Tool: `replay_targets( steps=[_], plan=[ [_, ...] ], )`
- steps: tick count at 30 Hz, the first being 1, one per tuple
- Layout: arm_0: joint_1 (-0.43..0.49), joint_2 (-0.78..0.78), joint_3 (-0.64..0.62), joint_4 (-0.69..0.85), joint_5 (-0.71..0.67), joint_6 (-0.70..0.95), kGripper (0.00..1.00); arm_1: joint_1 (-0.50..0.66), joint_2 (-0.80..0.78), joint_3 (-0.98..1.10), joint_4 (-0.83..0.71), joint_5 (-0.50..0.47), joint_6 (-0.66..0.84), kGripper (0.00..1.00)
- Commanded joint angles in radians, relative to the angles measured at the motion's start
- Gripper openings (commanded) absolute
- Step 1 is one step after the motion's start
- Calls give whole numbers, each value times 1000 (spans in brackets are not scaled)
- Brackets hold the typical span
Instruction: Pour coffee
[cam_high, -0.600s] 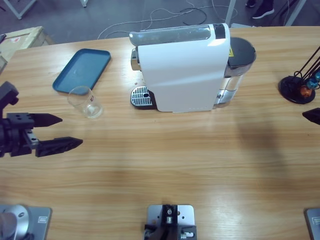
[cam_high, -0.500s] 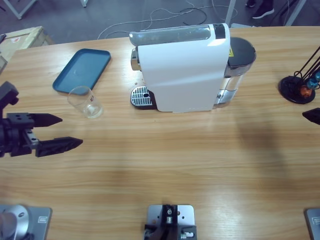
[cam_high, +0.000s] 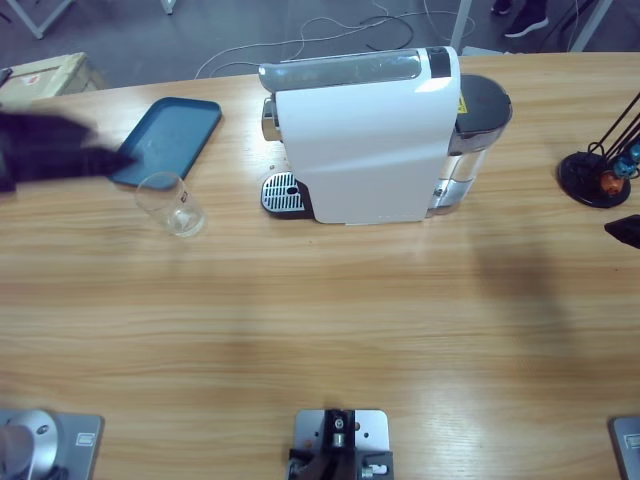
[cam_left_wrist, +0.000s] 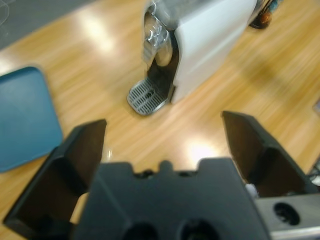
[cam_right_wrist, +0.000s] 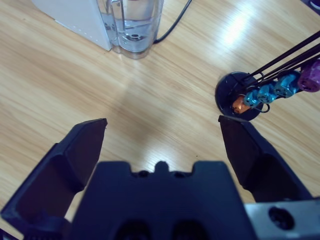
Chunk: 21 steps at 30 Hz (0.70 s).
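Both my grippers hang empty with jaws spread wide.

My left gripper (cam_left_wrist: 162, 132) faces the white coffee machine (cam_high: 375, 140) and its drip grate (cam_left_wrist: 146, 96), the blue tray (cam_high: 165, 140) at left frame. My right gripper (cam_right_wrist: 162, 132) overlooks the capsule stand (cam_right_wrist: 250, 95). The glass tumbler (cam_high: 172, 204) sits below the tray's lower edge; I cannot make out coffee in it.

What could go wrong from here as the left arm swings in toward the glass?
1. The left gripper is a fast blur right beside the empty glass; a sweep could topple it.
2. The glass stands off to the side of the drip grate on the coffee machine, so brewing now would miss it.
3. The blue tray lies under the arm's path and might get shoved.
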Motion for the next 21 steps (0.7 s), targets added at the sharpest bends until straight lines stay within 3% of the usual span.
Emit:
replay_targets(
  steps=[1, 5, 14, 18, 21],
  plan=[
    [105, 317, -205, 23, -162, -388, 977, -3, -30, 26, -9, -8, 15, 1000],
    [246, 407, -224, -32, -453, -627, 978, -3, -18, 22, -7, -7, 15, 1000],
    [255, 586, -288, -119, -542, -636, 976, -3, 5, 15, -4, -7, 15, 1000],
    [239, 637, -330, -123, -557, -630, 824, -3, 14, 12, -4, -7, 15, 1000],
    [238, 641, -330, -134, -558, -634, 627, -3, 17, 12, -4, -7, 15, 1000]
  ],
)
